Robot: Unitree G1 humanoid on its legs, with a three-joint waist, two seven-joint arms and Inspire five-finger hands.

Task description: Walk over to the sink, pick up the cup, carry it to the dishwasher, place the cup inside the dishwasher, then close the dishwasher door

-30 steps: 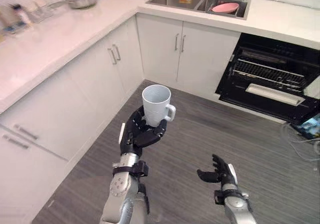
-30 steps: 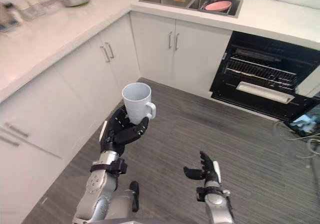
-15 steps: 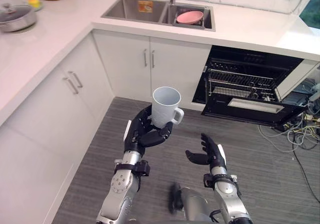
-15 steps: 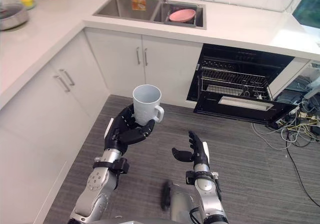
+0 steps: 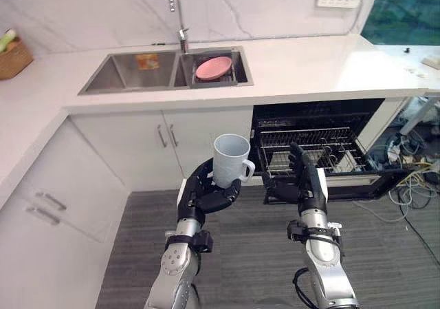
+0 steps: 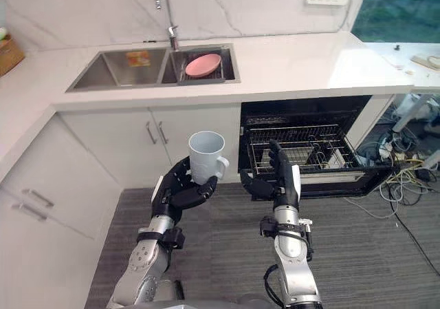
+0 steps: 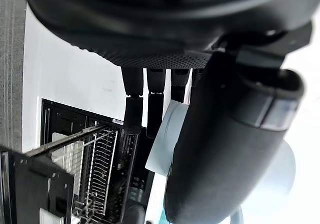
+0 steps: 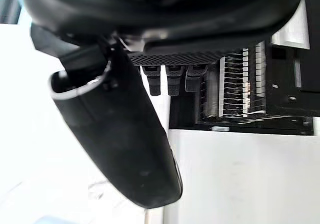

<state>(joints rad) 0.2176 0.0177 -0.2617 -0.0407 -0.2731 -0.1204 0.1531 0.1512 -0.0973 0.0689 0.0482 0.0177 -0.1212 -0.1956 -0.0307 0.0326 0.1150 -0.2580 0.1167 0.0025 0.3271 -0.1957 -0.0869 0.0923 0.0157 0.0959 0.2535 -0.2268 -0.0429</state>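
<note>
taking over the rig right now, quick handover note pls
Left robot hand: shut on the white cup, held upright above the floor in front of the cabinets.
Right robot hand: open, holding nothing, raised in front of the dishwasher.
Dishwasher door is down, rack in view. Sink holds a pink plate.
Done: cup picked up, robot facing the dishwasher.
Left: place the cup in the rack, close the door.
</note>
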